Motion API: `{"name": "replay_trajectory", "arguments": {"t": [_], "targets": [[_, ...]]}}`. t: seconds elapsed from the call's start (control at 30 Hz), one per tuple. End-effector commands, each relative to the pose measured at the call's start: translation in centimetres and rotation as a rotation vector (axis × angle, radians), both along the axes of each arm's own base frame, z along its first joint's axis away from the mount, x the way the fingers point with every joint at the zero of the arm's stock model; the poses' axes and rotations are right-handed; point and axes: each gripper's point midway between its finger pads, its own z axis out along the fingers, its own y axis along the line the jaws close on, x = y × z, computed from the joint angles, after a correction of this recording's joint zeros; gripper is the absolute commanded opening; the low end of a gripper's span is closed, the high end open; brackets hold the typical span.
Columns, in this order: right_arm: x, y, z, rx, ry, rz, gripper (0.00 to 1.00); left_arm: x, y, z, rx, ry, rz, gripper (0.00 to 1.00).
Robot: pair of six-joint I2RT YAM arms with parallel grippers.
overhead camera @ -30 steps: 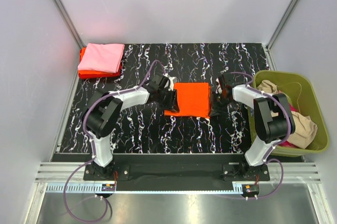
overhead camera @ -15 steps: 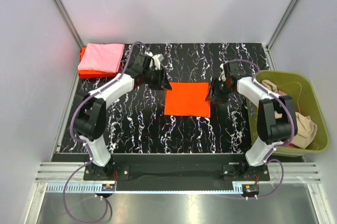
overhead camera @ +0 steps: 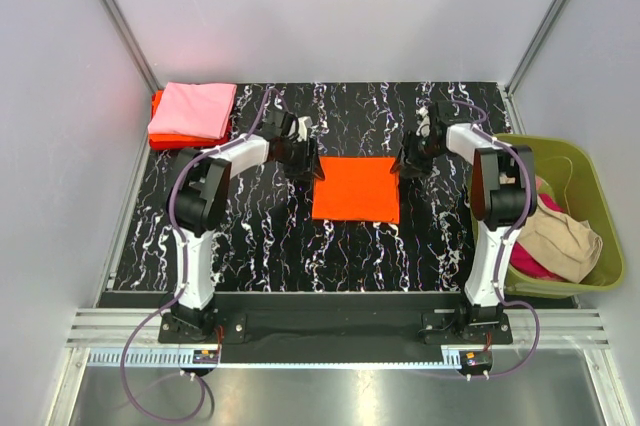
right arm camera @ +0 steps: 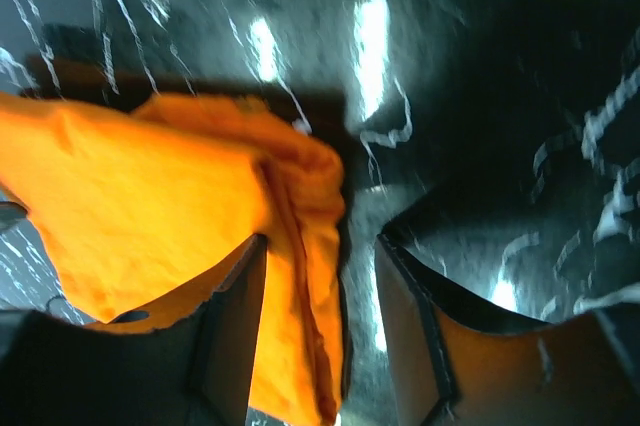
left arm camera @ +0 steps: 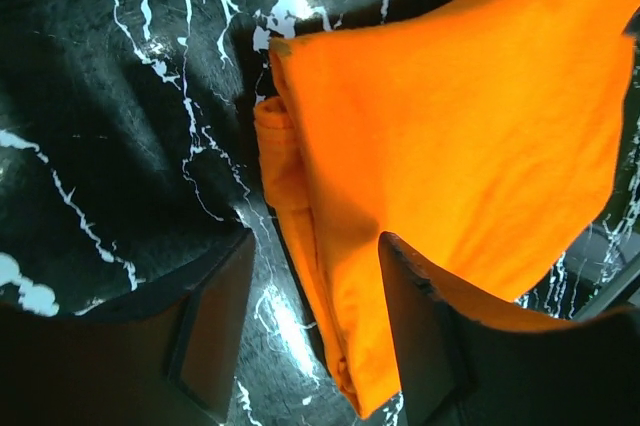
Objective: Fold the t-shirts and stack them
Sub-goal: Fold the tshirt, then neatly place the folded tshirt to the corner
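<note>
A bright orange t-shirt [overhead camera: 355,189] lies folded into a flat rectangle in the middle of the black marbled table. My left gripper [overhead camera: 307,162] is at its far left corner, open. In the left wrist view the left gripper [left arm camera: 312,246] straddles the layered edge of the orange shirt [left arm camera: 450,116], with a gap beside the cloth. My right gripper [overhead camera: 406,166] is at the far right corner, also open. In the right wrist view the right gripper [right arm camera: 322,241] has the orange shirt's [right arm camera: 150,196] bunched edge between its fingers, not pinched.
A folded light pink shirt [overhead camera: 192,109] lies on a red-orange one [overhead camera: 158,138] at the far left corner of the table. An olive-green basket [overhead camera: 540,143] at the right holds a beige shirt [overhead camera: 562,236] and a magenta one [overhead camera: 528,261]. Grey walls enclose the table.
The right gripper has opened and the left has opened wider. Both have moved from the shirt's sides to its far corners. The orange shirt now lies flat.
</note>
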Motion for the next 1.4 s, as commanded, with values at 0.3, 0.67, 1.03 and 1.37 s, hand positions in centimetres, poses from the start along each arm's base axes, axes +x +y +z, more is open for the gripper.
{"name": "replay_trajectory", "arguments": {"t": [0.3,0.67,1.03,1.37], "targets": [[2.8,0.9,-1.6,0.04,-0.036,0.073,0.17,2.0,-0.9,0.6,-0.054,-0.069,0.002,0.61],[2.6,1.4,5.8,0.087,-0.156,0.041,0.51,0.9,-0.8,-1.2,-0.068,-0.033,0.041,0.59],[-0.8,1.7,11.1,0.136,-0.231,0.041,0.55,0.6,-1.1,-2.8,-0.052,-0.016,0.065,0.4],[-4.5,2.1,14.8,0.182,-0.292,0.049,0.55,1.6,0.7,5.2,0.103,-0.193,0.088,0.0]]}}
